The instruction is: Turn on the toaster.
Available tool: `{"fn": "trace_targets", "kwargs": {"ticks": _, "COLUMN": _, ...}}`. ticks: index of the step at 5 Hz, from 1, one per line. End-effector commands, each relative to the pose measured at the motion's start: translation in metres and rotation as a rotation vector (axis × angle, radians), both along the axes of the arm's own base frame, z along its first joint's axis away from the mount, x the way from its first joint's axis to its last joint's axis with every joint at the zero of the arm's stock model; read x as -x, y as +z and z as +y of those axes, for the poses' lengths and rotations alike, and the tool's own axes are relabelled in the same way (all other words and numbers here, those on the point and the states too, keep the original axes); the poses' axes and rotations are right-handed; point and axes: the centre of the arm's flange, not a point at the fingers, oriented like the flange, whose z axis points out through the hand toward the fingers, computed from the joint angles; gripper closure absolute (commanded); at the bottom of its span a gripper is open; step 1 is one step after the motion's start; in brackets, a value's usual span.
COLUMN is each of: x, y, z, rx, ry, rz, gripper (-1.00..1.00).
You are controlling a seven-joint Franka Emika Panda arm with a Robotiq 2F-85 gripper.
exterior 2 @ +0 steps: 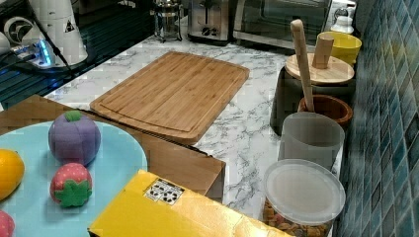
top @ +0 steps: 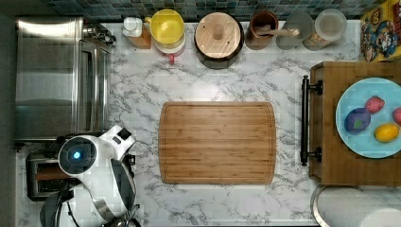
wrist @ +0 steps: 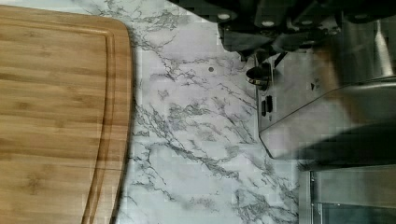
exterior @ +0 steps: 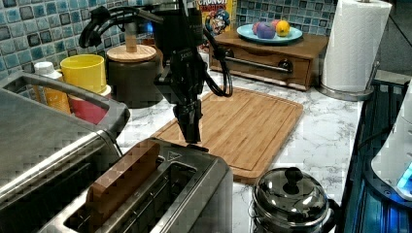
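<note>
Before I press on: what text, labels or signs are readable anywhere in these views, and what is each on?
"CRUNCH", partly cut off: cereal box behind the end effector, left view.
Triangle warning sign, no words: toaster top.
Black-and-white code label, unreadable: yellow box, right view.
Logo on the robot base: too blurred to read.
Small print on the end effector body: unreadable.

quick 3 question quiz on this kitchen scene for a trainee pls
1. True or false: the cutting board has food on it.
2. In the left view, the gripper is: A) over the far end of the toaster B) over the blue plate C) beside the paper towel roll
3. What sits in one toaster slot?

Key:
1. False, it is bare.
2. A
3. A brown wooden-looking slice.
</note>
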Motion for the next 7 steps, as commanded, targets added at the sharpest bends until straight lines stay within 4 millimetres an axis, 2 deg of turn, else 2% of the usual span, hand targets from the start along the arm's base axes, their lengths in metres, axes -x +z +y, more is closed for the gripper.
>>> {"fn": "trace_targets", "kwargs": {"ticks": 1, "x": 0.006, "y": 0.053, "z": 0.055, "rx": -0.099, "ry": 0.075, "rz": -0.039, "gripper": 1.0}}
{"fn": "trace_targets", "kwargs": {"ticks": 2, "x": 0.003, "y": 0.026, "z": 0.05, "rx": -0.053, "ry": 0.071, "rz": -0.02, "gripper": 1.0}}
{"fn": "trace_targets", "kwargs": {"ticks": 4, "x": -0.014, "y": -0.047, "z": 0.039, "rx": 0.04, "ry": 0.02, "rz": 0.102, "gripper": 1.0}}
{"fn": "trace_targets", "kwargs": {"ticks": 5, "x": -0.026, "y": -0.068, "z": 0.024, "rx": 0.053, "ry": -0.04, "rz": 0.128, "gripper": 1.0}}
{"fn": "trace_targets", "kwargs": {"ticks": 6, "x": -0.038, "y": -0.074, "z": 0.005, "rx": 0.055, "ry": -0.112, "rz": 0.113, "gripper": 1.0}}
{"fn": "trace_targets", "kwargs": {"ticks": 7, "x": -0.04, "y": -0.093, "z": -0.01, "rx": 0.056, "ry": -0.128, "rz": 0.151, "gripper": 1.0}}
